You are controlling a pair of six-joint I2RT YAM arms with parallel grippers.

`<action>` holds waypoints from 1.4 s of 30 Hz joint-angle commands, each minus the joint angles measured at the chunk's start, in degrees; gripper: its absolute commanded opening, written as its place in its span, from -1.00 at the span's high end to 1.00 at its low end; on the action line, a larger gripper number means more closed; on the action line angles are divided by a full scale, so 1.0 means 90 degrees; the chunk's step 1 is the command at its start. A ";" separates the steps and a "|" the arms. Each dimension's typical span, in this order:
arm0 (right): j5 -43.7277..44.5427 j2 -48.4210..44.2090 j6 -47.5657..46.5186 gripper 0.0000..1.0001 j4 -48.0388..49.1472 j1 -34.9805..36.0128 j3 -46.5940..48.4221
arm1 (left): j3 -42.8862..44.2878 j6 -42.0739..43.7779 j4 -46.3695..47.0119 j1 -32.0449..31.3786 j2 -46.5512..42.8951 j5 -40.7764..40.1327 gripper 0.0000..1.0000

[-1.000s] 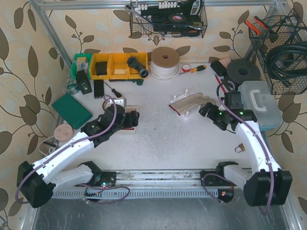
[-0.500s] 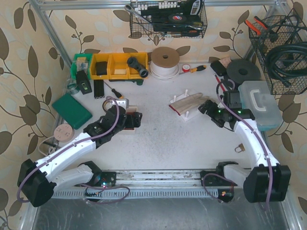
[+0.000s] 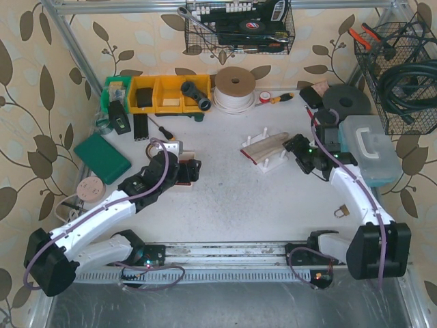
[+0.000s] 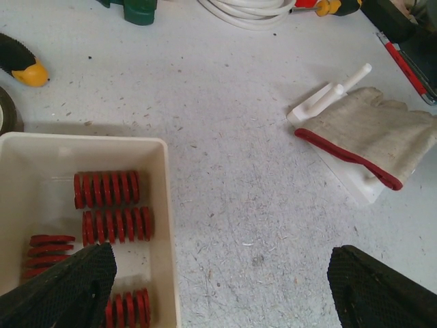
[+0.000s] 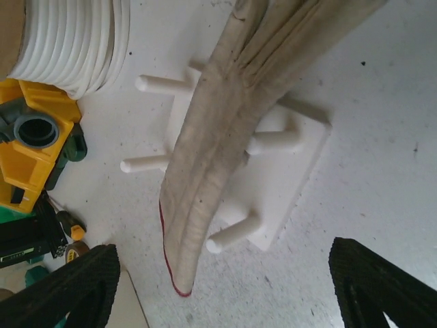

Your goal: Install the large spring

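Red springs [image 4: 107,189] lie sorted in a cream tray [image 4: 166,205], with the large ones mid-tray and easy to pick. None is on the white peg stand [image 5: 300,171] yet. Left gripper [image 4: 222,294] hangs over the tray's right edge, fingers spread wide and holding nothing; my read is that it's set to drop onto a large spring. Right gripper [image 5: 222,294] is also wide and empty, above the stand. A work glove [image 5: 225,116] lies between the pegs and leaves all four in sight, but which peg takes the spring isn't clear. Versus a second ago, the right arm has reached slightly forward. The left arm has barely shifted.
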 commanded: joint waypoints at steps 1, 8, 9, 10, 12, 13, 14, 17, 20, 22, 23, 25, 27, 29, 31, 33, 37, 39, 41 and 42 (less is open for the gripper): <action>0.0317 0.0477 0.0515 -0.64 0.0544 0.0218 0.0013 | -0.0092 -0.0134 0.0291 0.0064 -0.0225 -0.0159 -0.75; 0.1015 0.1169 0.0683 -0.61 0.0929 0.0904 0.0207 | -0.0190 -0.0169 0.0354 0.0066 -0.0322 -0.0250 -0.75; 0.1062 0.1266 0.0717 -0.60 0.0982 0.0956 0.0235 | -0.0207 -0.0181 0.0355 0.0066 -0.0342 -0.0281 -0.75; 0.1103 0.1370 0.0735 -0.60 0.1023 0.1008 0.0266 | -0.0230 -0.0190 0.0360 0.0066 -0.0380 -0.0296 -0.75; 0.1155 0.1584 0.0727 -0.57 0.1082 0.1096 0.0378 | -0.0279 -0.0194 0.0413 0.0066 -0.0425 -0.0325 -0.75; 0.1184 0.1693 0.0727 -0.56 0.1116 0.1126 0.0424 | -0.0299 -0.0197 0.0429 0.0066 -0.0442 -0.0337 -0.75; 0.1206 0.1795 0.0727 -0.53 0.1164 0.1148 0.0463 | -0.0311 -0.0195 0.0432 0.0066 -0.0448 -0.0342 -0.75; 0.1223 0.2069 0.0695 -0.38 0.1281 0.1180 0.0569 | -0.0310 -0.0191 0.0443 0.0066 -0.0448 -0.0336 -0.74; 0.1245 0.2304 0.0683 -0.24 0.1397 0.1224 0.0640 | -0.0330 -0.0185 0.0459 0.0066 -0.0481 -0.0348 -0.73; 0.1251 0.2432 0.0706 -0.17 0.1481 0.1260 0.0679 | -0.0401 -0.0193 0.0502 0.0066 -0.0566 -0.0375 -0.74; 0.1240 0.2504 0.0703 -0.09 0.1527 0.1285 0.0696 | -0.0453 -0.0192 0.0546 0.0066 -0.0655 -0.0402 -0.73; 0.1239 0.2597 0.0679 0.12 0.1608 0.1319 0.0730 | -0.0616 -0.0234 0.0632 0.0065 -0.0861 -0.0500 -0.74; 0.1261 0.2651 0.0630 0.39 0.1616 0.1369 0.0757 | -0.0774 -0.0285 0.0712 0.0066 -0.1083 -0.0596 -0.72; 0.1447 0.2572 0.0601 0.61 0.1550 0.1477 0.0730 | -0.0879 -0.0322 0.0758 0.0076 -0.1253 -0.0682 -0.71; 0.1593 0.2393 0.0551 0.88 0.1447 0.1561 0.0732 | -0.0932 -0.0356 0.0769 0.0076 -0.1324 -0.0758 -0.69; 0.1732 0.2223 0.0485 1.00 0.1251 0.1610 0.0780 | -0.0908 -0.0360 0.0758 0.0086 -0.1283 -0.0753 -0.68; 0.1874 0.1879 0.0208 1.00 0.0841 0.1628 0.1040 | -0.0828 -0.0346 0.0700 0.0086 -0.1175 -0.0710 -0.67; 0.1800 0.1768 0.0027 1.00 0.0671 0.1636 0.1258 | -0.0821 -0.0345 0.0697 0.0086 -0.1171 -0.0719 -0.67; 0.1734 0.1680 -0.0149 1.00 0.0514 0.1640 0.1502 | -0.0824 -0.0347 0.0706 0.0086 -0.1171 -0.0709 -0.67; 0.1736 0.1625 -0.0239 1.00 0.0487 0.1638 0.1608 | -0.0826 -0.0344 0.0706 0.0086 -0.1164 -0.0707 -0.67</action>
